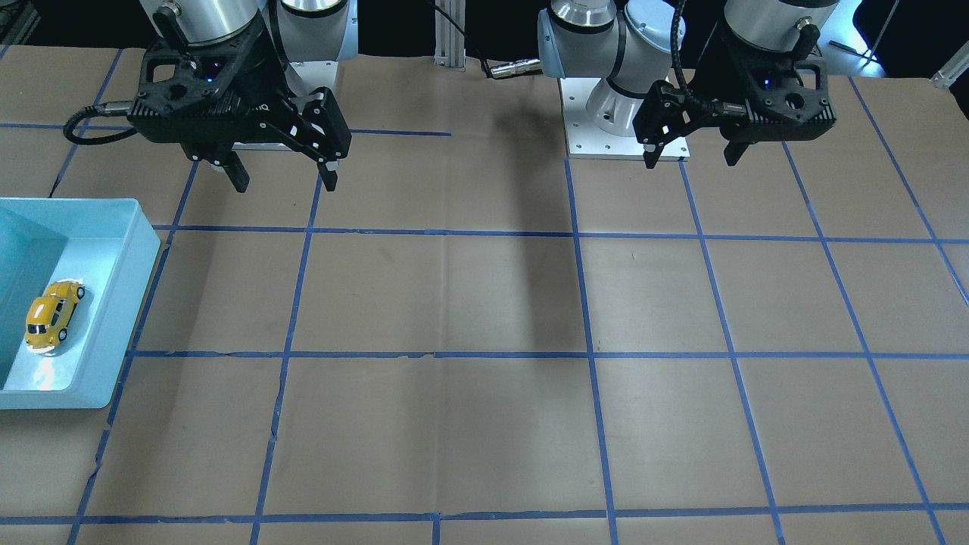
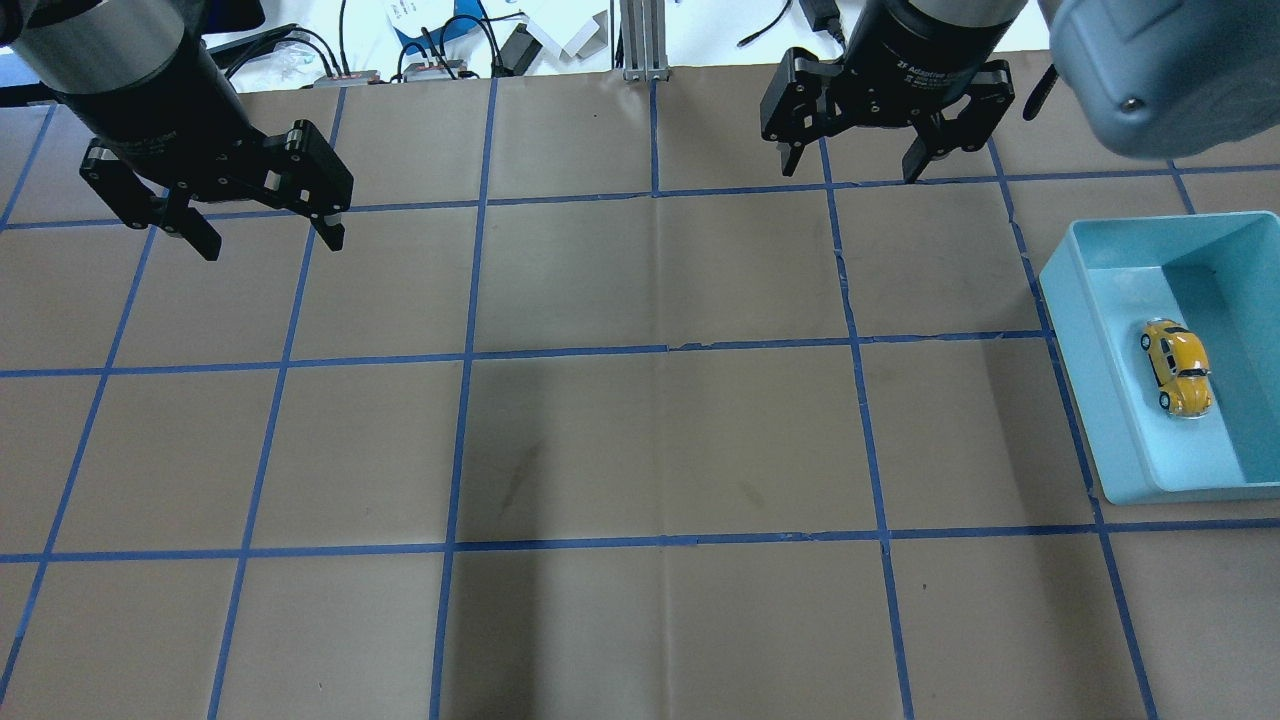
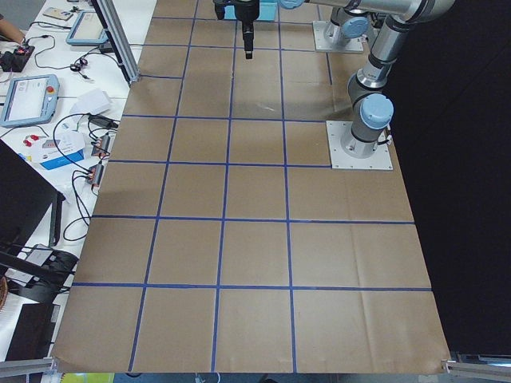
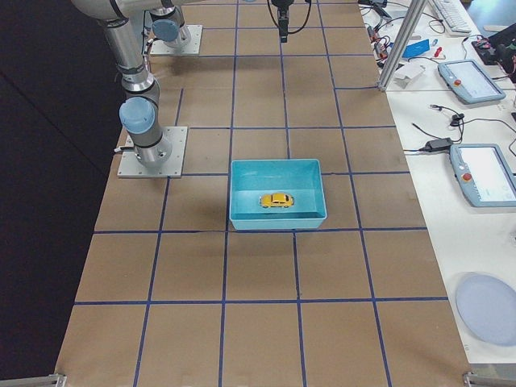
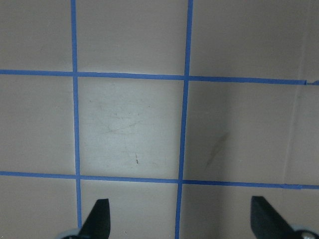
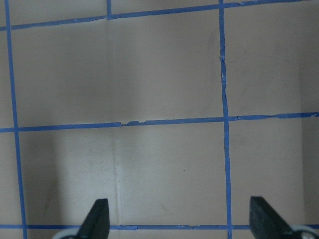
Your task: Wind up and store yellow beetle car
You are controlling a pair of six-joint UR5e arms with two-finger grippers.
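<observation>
The yellow beetle car (image 2: 1177,367) lies on its wheels inside the light blue bin (image 2: 1110,400) at the table's right side; it also shows in the front-facing view (image 1: 53,313) and the right exterior view (image 4: 277,200). My right gripper (image 2: 853,166) is open and empty, high above the table's far side, well away from the bin. It shows at the front-facing view's left (image 1: 284,175). My left gripper (image 2: 272,240) is open and empty over the far left, and at the front-facing view's right (image 1: 691,157). Both wrist views show only bare table between open fingertips (image 5: 97,219) (image 6: 97,216).
The table is brown paper with a blue tape grid. The arm bases (image 1: 627,113) stand at its robot side. Cables, tablets and clutter lie on side benches beyond the table's edge (image 4: 484,173). An aluminium post (image 2: 640,40) stands at the far edge.
</observation>
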